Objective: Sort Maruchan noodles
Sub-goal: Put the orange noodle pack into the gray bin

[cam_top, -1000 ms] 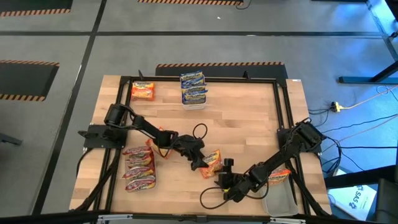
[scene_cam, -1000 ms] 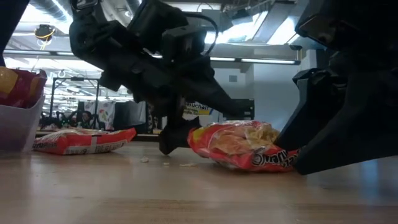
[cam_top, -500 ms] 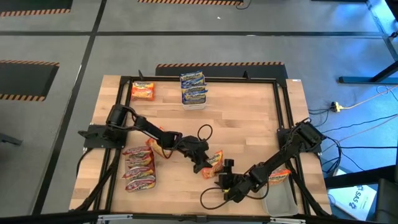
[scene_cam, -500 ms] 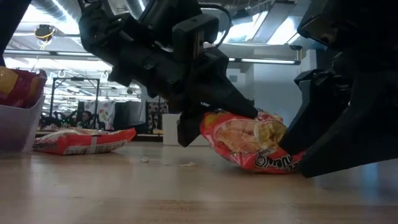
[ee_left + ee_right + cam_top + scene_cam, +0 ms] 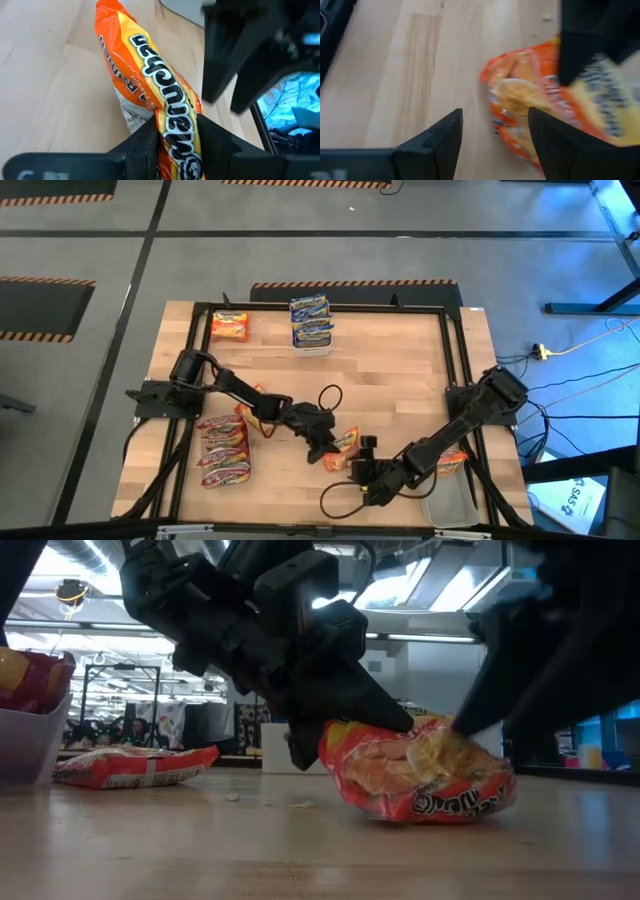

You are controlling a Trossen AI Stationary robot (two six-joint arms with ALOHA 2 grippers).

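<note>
An orange Maruchan noodles packet [image 5: 346, 442] stands tipped on edge near the table's front middle, its lower edge on the wood [image 5: 425, 812]. My left gripper [image 5: 328, 448] reaches in from the left and is shut on it. My right gripper [image 5: 362, 458] hovers open just to the near right of the packet [image 5: 530, 100]. Its fingers [image 5: 435, 145] are raised off the table with nothing between them. My left gripper pinches the packet's two flat faces [image 5: 176, 131] between its two fingers [image 5: 145, 142], near one end of the packet. The fingers slant down from the table's left. The packet stands tilted on its long edge, the rest of it [image 5: 145, 60] reaching out beyond the fingertips.
A white tub of blue packets [image 5: 311, 322] and a loose orange packet [image 5: 229, 327] sit at the far edge. A tub of red packets [image 5: 223, 450] stands near left. Another orange packet [image 5: 450, 463] and a clear tub [image 5: 452, 502] are near right. Crumbs [image 5: 265, 802] lie on the wood.
My left gripper has shut on the orange packet and rolled, tipping the packet from lying flat up onto its edge and drawing it slightly right. My right gripper has risen off the table, away from the packet's right end.
</note>
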